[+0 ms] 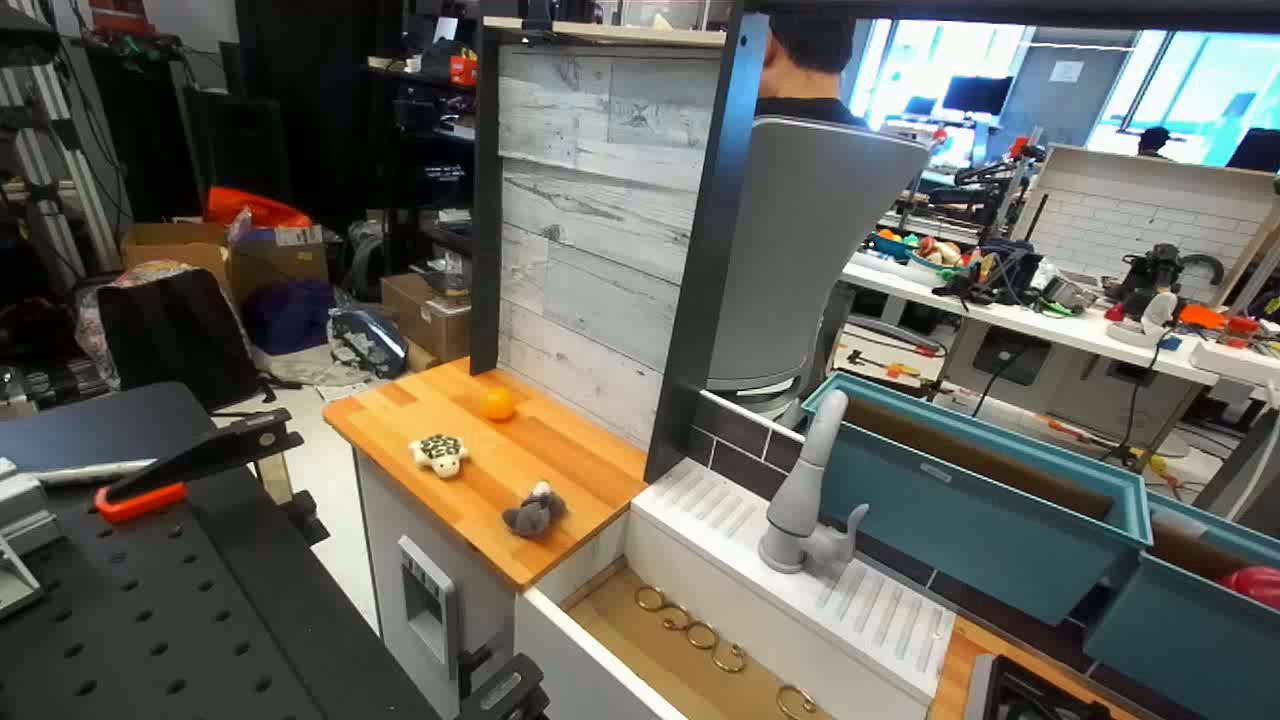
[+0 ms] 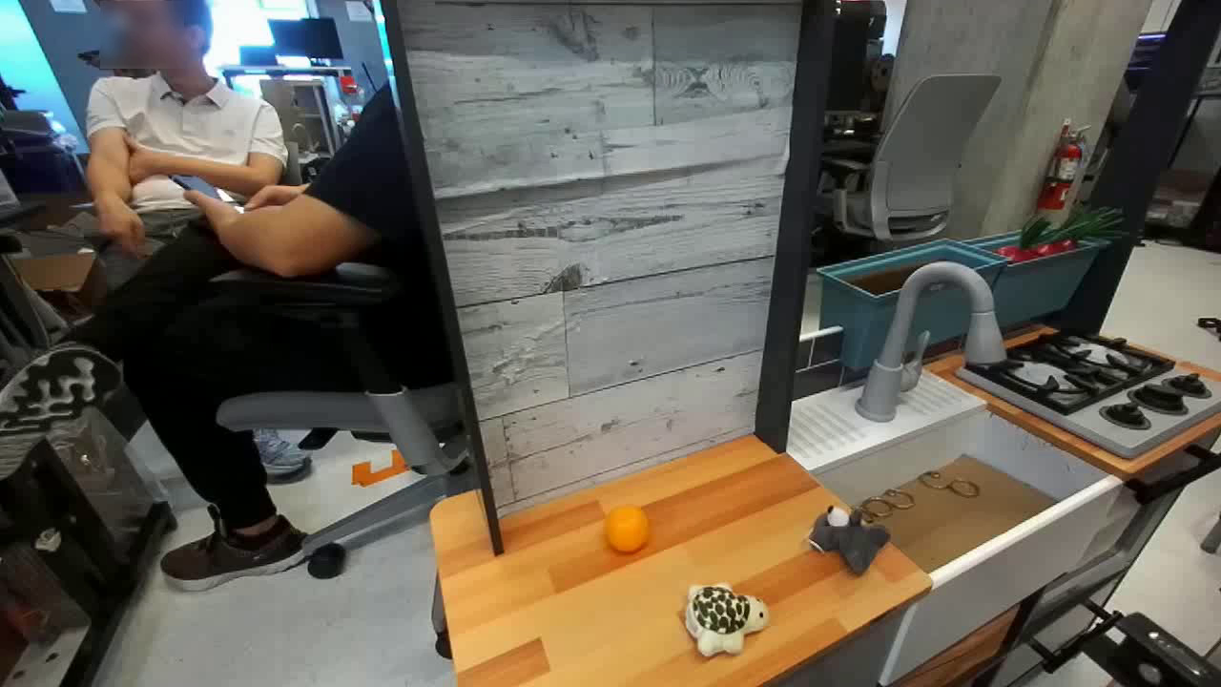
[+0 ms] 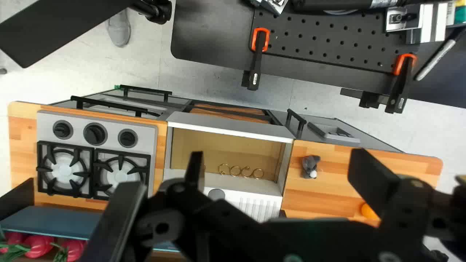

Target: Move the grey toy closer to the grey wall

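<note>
In both exterior views I see the toy (image 1: pixel 535 515) lying on the desk (image 1: pixel 590 450), near the edge by the sink (image 2: pixel 1011 563), its little white patch toward the wall (image 2: pixel 610 239). The wall rises along the back of the desk, apart from the toy. Off toward the front edge, farther from the sink, is the turtle (image 1: pixel 440 456), pale with a dark-spotted shell; the orange ball (image 1: pixel 498 404) rests nearer the wall. In the wrist view, looking down, the end effector (image 3: pixel 275 169) is released: its fingers (image 3: pixel 367 178) stand wide apart, and the toy shows between them in that view, down on the desk. Past the toy come the sink with its grey faucet (image 1: pixel 797 490), then the stove (image 2: pixel 1087 391), with blue-green planters (image 1: pixel 960 520) standing behind. In an exterior view two people (image 2: pixel 191 134) are beyond the wall, and farther off a red fire extinguisher (image 2: pixel 1061 172) is by a concrete pillar (image 2: pixel 992 143).
</note>
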